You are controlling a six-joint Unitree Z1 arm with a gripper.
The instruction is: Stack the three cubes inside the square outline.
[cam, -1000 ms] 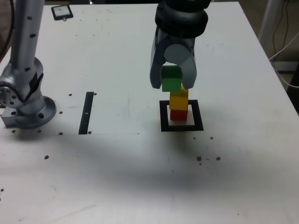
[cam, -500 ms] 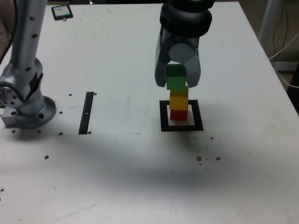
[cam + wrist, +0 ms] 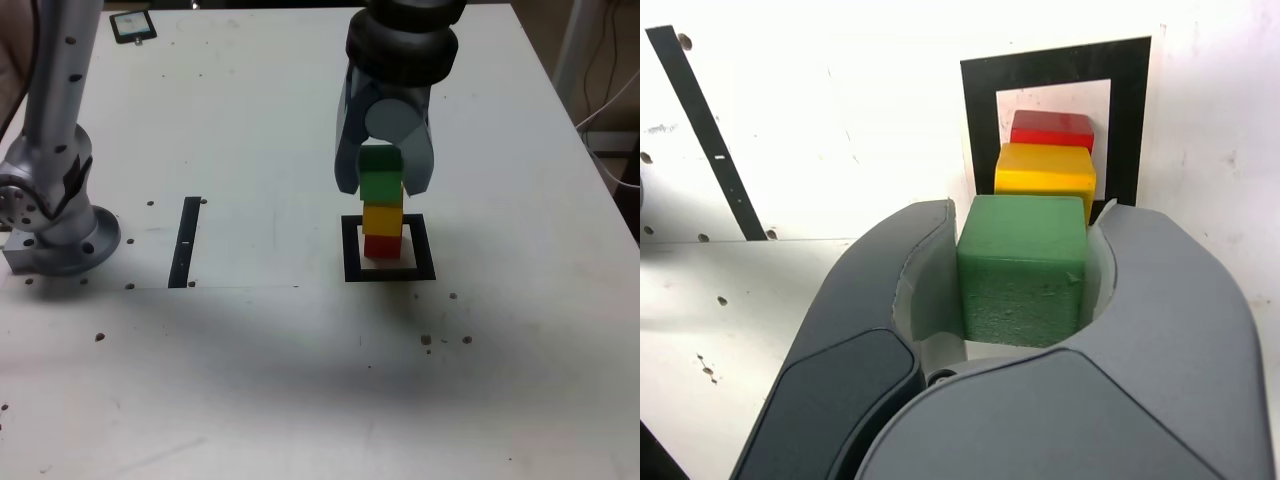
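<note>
In the exterior view, a white bench (image 3: 250, 380) fills nearly the whole picture, its top marked with small dark specks and screw holes. The square outline (image 3: 389, 249), a black frame with a white centre, lies flat on it, and inside it the red cube (image 3: 381, 245) sits on the bench with the yellow cube (image 3: 382, 218) stacked on top. The hand (image 3: 384, 180) comes down from above with its two grey fingers closed on the sides of the green cube (image 3: 381, 176), which is right above the yellow one; whether the two touch cannot be told. Toward the exterior view's left a thin black strip (image 3: 186, 241) lies on the bench, and beyond it stands the arm's grey base (image 3: 55, 215). A small dark card (image 3: 132, 26) rests near the far edge. Past the bench at the exterior view's right, white cables (image 3: 610, 95) hang beside a pale upright. In the wrist view, the hand (image 3: 1023, 270) grips the green cube (image 3: 1023, 270) between its curved inner pads, with the yellow cube (image 3: 1045, 170) and red cube (image 3: 1052, 130) lined up beyond it within the square outline (image 3: 980, 110); the black strip (image 3: 705, 130) runs aslant across the white surface.
</note>
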